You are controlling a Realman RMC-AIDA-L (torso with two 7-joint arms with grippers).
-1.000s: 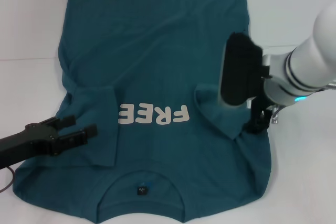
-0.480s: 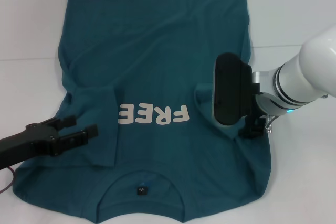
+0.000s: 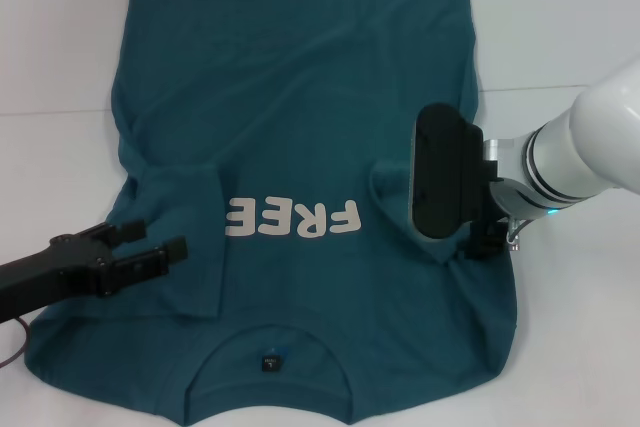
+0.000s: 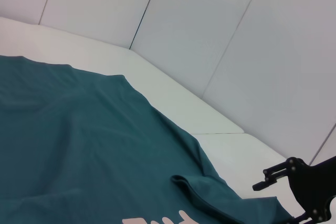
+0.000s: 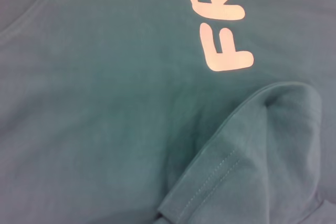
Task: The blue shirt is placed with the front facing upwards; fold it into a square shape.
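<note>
The blue shirt [image 3: 300, 127] lies flat on the white table, print up, with its collar [image 3: 270, 352] at the near edge and its hem at the far side. Both sleeves are folded inward onto the body. The off-white "FREE" print [image 3: 290, 217] crosses the chest, and its F [image 5: 223, 35] also shows in the right wrist view. My left gripper [image 3: 148, 242] hovers open over the folded left sleeve [image 3: 180, 247]. My right gripper [image 3: 485, 245] sits low at the folded right sleeve [image 5: 252, 156], mostly hidden behind its wrist block. In the left wrist view the right gripper [image 4: 273, 203] has its fingers spread, holding nothing.
The white table [image 3: 560, 347] extends to the right of the shirt and on the left [image 3: 50, 147]. A pale wall [image 4: 236, 51] rises behind the far table edge. A thin cable [image 3: 10, 342] trails by my left arm.
My right wrist has swung down and slightly left, settling lower over the folded right sleeve. The left arm and the shirt have stayed put.
</note>
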